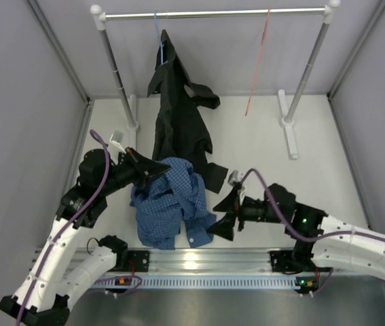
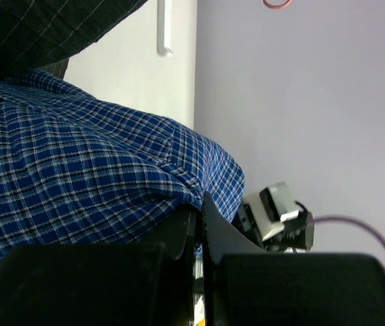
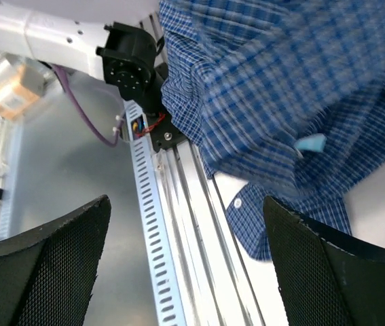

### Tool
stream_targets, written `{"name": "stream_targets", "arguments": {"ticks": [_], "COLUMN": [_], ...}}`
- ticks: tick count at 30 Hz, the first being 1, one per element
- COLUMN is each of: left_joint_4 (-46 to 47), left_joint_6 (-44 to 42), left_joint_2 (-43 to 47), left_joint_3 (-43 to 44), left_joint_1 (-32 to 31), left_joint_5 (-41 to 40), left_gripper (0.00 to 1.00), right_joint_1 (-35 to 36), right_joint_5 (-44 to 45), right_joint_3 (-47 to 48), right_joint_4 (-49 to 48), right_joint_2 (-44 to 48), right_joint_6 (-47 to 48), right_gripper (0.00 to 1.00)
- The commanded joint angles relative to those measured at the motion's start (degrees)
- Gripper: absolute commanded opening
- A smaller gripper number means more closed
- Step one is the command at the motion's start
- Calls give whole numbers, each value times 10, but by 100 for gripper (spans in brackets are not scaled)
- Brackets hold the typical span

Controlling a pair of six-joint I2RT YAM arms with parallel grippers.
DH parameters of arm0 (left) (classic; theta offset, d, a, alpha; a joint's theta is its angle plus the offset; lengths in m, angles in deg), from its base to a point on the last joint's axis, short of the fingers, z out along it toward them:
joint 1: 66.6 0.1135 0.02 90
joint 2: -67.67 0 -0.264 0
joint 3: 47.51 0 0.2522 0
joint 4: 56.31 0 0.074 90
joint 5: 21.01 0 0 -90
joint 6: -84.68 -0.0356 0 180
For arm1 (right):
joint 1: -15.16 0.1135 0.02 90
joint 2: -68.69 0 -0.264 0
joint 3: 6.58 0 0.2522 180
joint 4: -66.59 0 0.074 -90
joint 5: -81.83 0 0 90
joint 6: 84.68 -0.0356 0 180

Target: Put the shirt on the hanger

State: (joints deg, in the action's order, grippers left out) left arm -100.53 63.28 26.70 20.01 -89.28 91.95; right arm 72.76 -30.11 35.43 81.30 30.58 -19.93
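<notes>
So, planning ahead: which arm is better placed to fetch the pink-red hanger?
Probably right: the right gripper is open and empty, with the pink-red hanger on its side of the rail; the left gripper is shut on the checked shirt.

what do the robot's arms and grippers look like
The left arm and right arm have white lower links and black joints toward the wrist, each trailing a purple cable. The left gripper and right gripper are black with tapered, wedge-shaped fingers that have fine mesh-textured inner faces. A small green light glows on the right arm.
</notes>
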Motion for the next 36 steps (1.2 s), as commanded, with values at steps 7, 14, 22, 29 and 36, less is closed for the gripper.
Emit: {"name": "stream_targets", "arguments": {"ticks": [7, 14, 22, 29, 36], "left_joint_4": [45, 44, 45, 57, 32], "left_joint_6": [17, -49, -173, -227, -313], "left_joint_2": [33, 39, -84, -313, -575], "left_joint_3": [2, 28, 56, 235, 652], "left_joint_1": [-4, -4, -135, -453, -456], "left_joint_5": [-1, 52, 47, -239, -104], "left_gripper": [0, 0, 0, 0, 0], "right_joint_1": [121, 186, 196, 195, 195], "right_joint_5": [270, 324, 328, 290, 287], "right_joint_3": [73, 127, 176, 342, 525], "right_joint_4": [-228, -140, 111, 267, 368], "right_joint_2": [-208, -136, 161, 218, 176], "right_joint_6": [120, 146, 25, -17, -3], "right_gripper": [81, 0, 0, 0, 0]}}
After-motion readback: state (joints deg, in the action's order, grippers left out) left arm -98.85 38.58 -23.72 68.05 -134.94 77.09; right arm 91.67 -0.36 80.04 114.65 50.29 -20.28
